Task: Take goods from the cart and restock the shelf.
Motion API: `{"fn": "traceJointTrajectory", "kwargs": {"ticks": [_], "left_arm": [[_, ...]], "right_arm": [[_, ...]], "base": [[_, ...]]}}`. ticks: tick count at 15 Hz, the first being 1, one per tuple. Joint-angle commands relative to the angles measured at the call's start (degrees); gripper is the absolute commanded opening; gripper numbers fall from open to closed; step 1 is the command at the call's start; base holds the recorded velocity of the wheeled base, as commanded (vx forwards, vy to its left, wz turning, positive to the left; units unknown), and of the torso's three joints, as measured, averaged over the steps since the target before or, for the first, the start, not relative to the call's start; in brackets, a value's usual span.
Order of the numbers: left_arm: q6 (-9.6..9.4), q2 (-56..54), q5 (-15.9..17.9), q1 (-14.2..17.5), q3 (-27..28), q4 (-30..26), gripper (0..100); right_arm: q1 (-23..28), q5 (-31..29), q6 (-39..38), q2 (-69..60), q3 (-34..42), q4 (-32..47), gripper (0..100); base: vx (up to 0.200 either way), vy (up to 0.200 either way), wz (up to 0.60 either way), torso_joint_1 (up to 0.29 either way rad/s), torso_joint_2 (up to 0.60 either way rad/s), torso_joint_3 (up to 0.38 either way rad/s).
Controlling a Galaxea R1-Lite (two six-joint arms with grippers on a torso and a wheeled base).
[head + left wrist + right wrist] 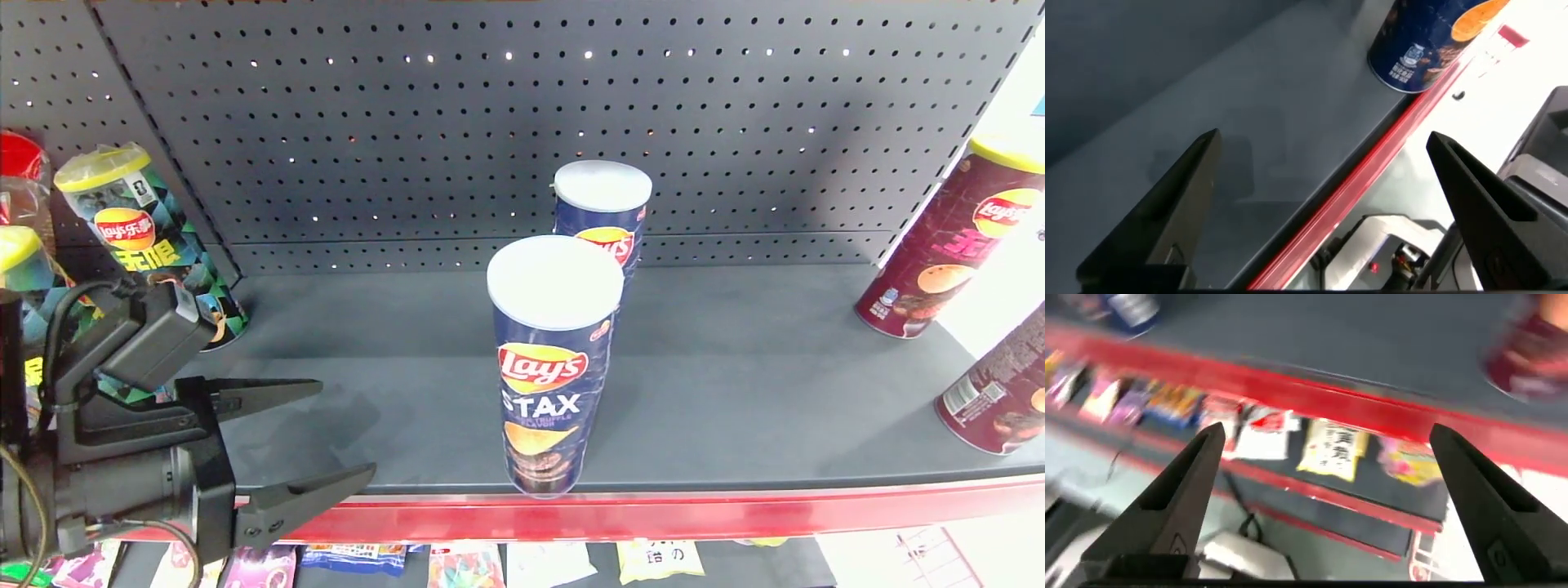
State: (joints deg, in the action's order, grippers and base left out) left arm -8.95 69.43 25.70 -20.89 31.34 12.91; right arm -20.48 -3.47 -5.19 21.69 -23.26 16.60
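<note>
Blue cylindrical chip can [549, 367] is shown placed on grey metal shelf [735, 367]; spread, empty left gripper [344, 427] is judged needed next at cart.

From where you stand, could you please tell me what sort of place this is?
Most likely a shop aisle: a grey shelf with a pegboard back and red front edge, blue chip cans standing on it, and snack packets on the level below.

Navy white-lidded chip cans [545, 384], maroon yellow-lidded can [947, 245], grey perforated back panel [490, 122], red-edged grey shelf [735, 367].
</note>
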Motion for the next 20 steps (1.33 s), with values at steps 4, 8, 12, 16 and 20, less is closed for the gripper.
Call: {"fn": "traceJointTrajectory", "kwargs": {"ticks": [4, 8, 12, 16, 20], "left_arm": [[-0.02, 4.14, -4.78, -4.07, 1.35, 0.01, 100], [-0.02, 9.24, -6.36, -7.85, 5.22, 0.1, 100], [-0.02, 14.51, -8.82, -10.04, 7.68, 0.01, 100], [-0.02, 18.03, -9.44, -11.19, 10.05, 0.01, 100], [-0.02, 19.17, -10.05, -12.5, 10.85, 0.01, 100]], "right_arm": [[12.75, -5.4, 0.71, -15.97, 12.19, -0.96, 100], [12.75, -5.58, 0.53, -15.97, 16.76, -5.97, 100], [12.75, -4.44, 0.71, -15.97, 16.84, -6.06, 100], [12.75, -4.61, 0.71, -15.97, 16.84, -6.06, 100], [12.75, -4.7, 0.62, -15.97, 16.84, -6.06, 100]], "base": [[0.0, 0.0, 0.0, 0.0, 0.0, 0.0], [0.0, 0.0, 0.0, 0.0, 0.0, 0.0], [0.0, 0.0, 0.0, 0.0, 0.0, 0.0], [0.0, 0.0, 0.0, 0.0, 0.0, 0.0], [0.0, 0.0, 0.0, 0.0, 0.0, 0.0]]}}
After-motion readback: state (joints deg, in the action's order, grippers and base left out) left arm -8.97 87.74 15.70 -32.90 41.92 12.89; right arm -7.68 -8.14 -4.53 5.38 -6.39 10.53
